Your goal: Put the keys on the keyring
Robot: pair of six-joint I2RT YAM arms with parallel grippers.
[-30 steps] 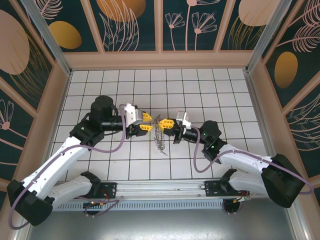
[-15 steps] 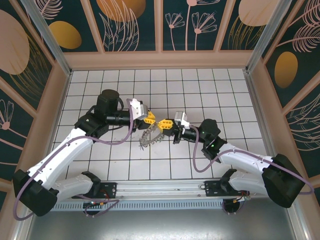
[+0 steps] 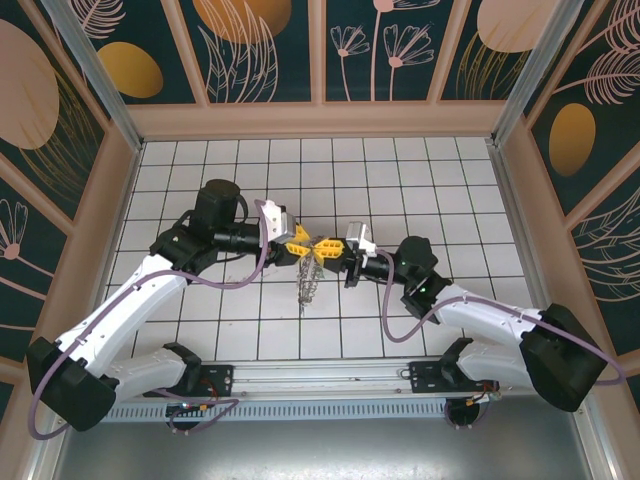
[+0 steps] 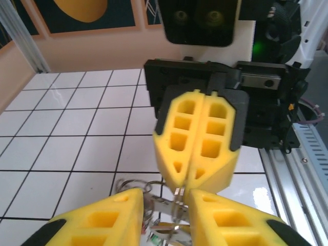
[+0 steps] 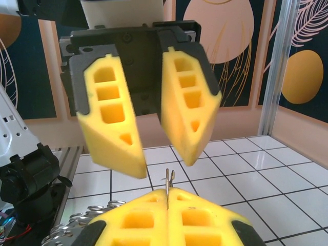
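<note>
white tiles (image 3: 200, 170) — keyring (image 3: 309, 283) top hidden inside clamped right end effector (image 3: 324, 250)

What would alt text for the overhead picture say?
Two white robot arms meet tip to tip above a white tiled table. The right claw pinches a loaded keyring, which dangles from it; the left claw is open beside it.

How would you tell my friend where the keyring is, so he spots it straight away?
Find the white tiled floor, then its middle, where the left gripper and right gripper meet tip to tip. The keyring dangles just under them, pinched in the right gripper. Everything around it is yellow, black or white; it is a silvery, bristly bunch of metal.
</note>
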